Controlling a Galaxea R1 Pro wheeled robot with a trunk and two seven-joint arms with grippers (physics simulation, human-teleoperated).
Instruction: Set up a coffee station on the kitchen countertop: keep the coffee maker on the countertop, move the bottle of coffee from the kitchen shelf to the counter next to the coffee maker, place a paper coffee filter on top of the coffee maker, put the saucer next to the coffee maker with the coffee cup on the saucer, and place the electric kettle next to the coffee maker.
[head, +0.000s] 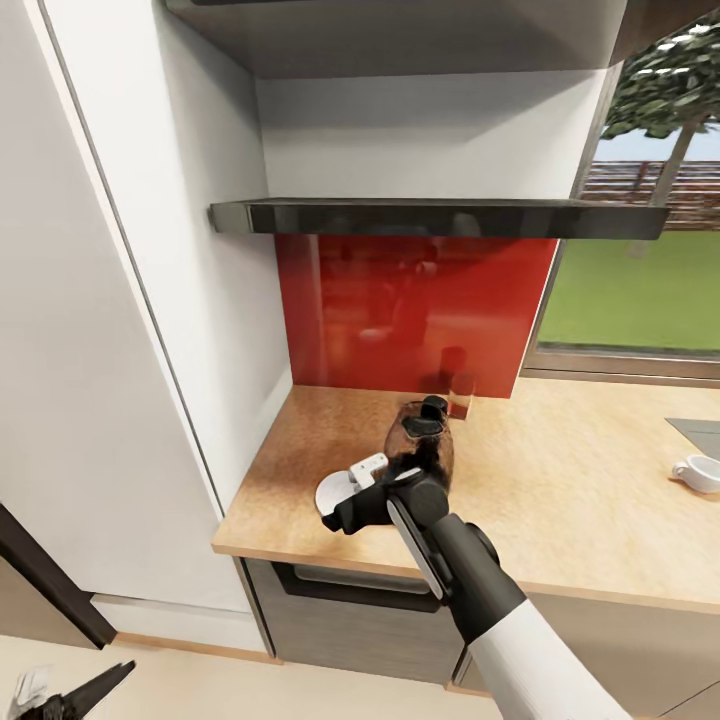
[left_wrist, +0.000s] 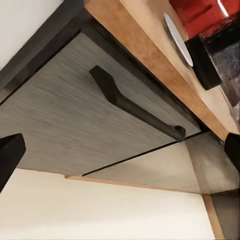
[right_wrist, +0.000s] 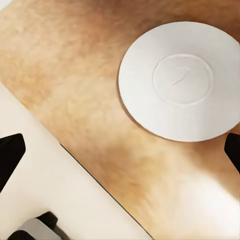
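- The right end effector (head: 345, 512) hangs above the front-left part of the counter, its black fingers spread apart with nothing between them; in the right wrist view the two dark fingertips (right_wrist: 10, 157) sit at opposite edges of the picture, well apart.
- Directly under it lies the small flat round white saucer (right_wrist: 181, 80), bare, resting flat on the counter; in the head view its white rim (head: 330, 490) pokes out at the wrist's 9 o'clock side.
- Just beside the saucer, at its 2 o'clock in the head view, stands the rounded clear-glass electric kettle (head: 420, 445) with dark contents and a black lid, partly hidden by the right arm.
- The long light tan wood-look counter (head: 560, 500) carries both; its front edge crosses the right wrist view, with pale floor beyond.
- A small white rounded coffee cup (head: 698, 472) sits well apart at the counter's far 3 o'clock edge of the head view.
- Behind the kettle, at 12 o'clock, rises a glossy red splashback panel (head: 410, 310), and above it the thin dark grey-black floating shelf (head: 440, 217) on the white wall.
- The left end effector (head: 70, 700) hangs low near the floor at 7 o'clock of the head view; its fingertips (left_wrist: 9, 157) are wide apart and hold nothing, facing a dark grey drawer front (left_wrist: 75, 115) with a black bar handle (left_wrist: 135, 110).
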